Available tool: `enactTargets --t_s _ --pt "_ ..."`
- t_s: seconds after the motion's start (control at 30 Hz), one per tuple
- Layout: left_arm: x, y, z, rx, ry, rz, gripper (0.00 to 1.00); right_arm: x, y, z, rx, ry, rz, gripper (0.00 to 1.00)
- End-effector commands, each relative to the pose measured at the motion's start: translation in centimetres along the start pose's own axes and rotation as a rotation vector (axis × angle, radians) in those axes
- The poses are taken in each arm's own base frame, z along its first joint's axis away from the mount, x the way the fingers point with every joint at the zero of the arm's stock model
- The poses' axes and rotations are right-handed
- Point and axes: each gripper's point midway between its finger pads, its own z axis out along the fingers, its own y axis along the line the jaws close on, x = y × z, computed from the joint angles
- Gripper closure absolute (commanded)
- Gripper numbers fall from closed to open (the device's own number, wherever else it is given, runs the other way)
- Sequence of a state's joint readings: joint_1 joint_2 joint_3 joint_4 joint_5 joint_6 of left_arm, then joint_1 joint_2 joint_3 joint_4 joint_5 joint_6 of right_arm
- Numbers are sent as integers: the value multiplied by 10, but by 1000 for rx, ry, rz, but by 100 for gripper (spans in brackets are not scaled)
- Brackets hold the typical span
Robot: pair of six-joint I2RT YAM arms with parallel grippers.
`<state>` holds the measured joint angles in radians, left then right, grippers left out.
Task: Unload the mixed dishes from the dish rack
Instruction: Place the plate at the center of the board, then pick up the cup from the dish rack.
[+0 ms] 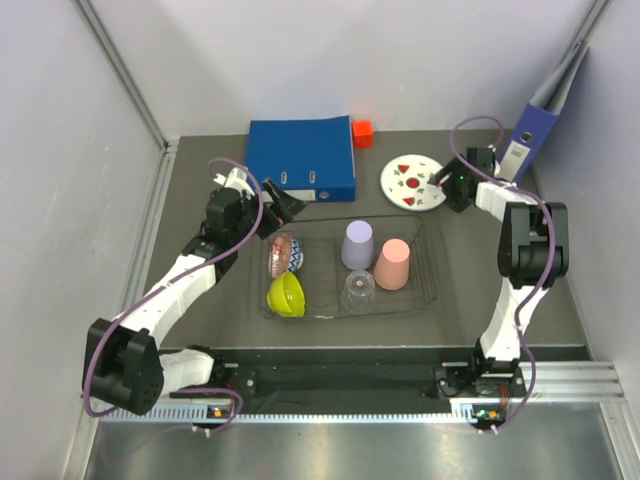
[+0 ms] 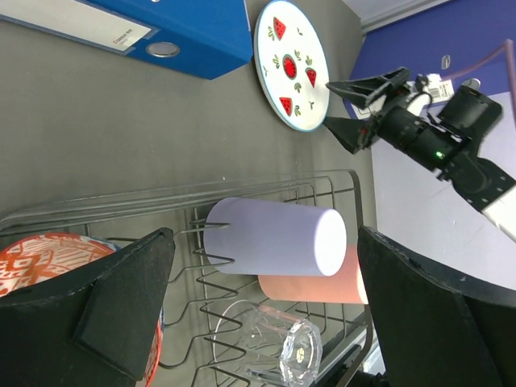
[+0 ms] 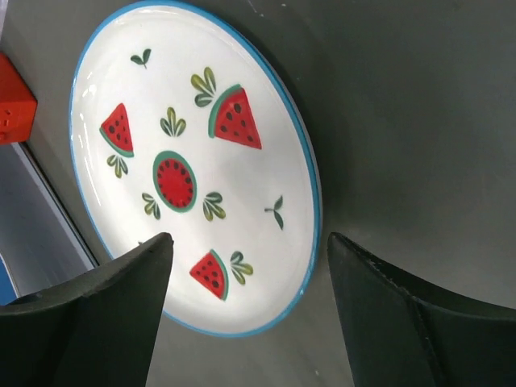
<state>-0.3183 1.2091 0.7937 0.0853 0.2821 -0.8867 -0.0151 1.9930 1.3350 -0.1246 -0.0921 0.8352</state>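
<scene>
The dark wire dish rack [image 1: 322, 262] holds an upturned lilac cup [image 1: 357, 244], a salmon-pink cup [image 1: 393, 264], a clear tumbler [image 1: 358, 290], a lime-yellow bowl [image 1: 286, 294] and a brown-blue patterned bowl [image 1: 286, 253]. The white plate with red watermelon marks [image 1: 413, 184] lies flat on the table behind the rack's right end. My left gripper [image 1: 292, 207] is open and empty, just behind the rack's left end, facing the cups [image 2: 274, 239]. My right gripper [image 1: 445, 183] is open and empty at the plate's right rim [image 3: 193, 161].
A blue binder [image 1: 302, 158] lies flat behind the rack, with a small orange-red cube [image 1: 362, 132] at its far right corner. A second blue binder [image 1: 545, 110] leans against the right wall. Grey walls close in both sides.
</scene>
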Motion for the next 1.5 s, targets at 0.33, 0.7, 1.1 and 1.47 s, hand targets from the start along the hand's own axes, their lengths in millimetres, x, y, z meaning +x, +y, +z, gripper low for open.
enactTargets --t_s 0.33,0.7,1.1,1.47 --pt "-20 -3 -10 -36 -65 103 1 -2 27 -105 -200 -148 22 20" --pt "-29 32 -15 -297 -63 68 1 27 135 -231 -406 -318 -353 0" --pt "-17 19 -26 -185 -54 109 1 98 70 -279 -191 -338 -709 0" --pt "-7 22 -23 -169 -15 108 1 161 40 -265 -235 -222 -793 0"
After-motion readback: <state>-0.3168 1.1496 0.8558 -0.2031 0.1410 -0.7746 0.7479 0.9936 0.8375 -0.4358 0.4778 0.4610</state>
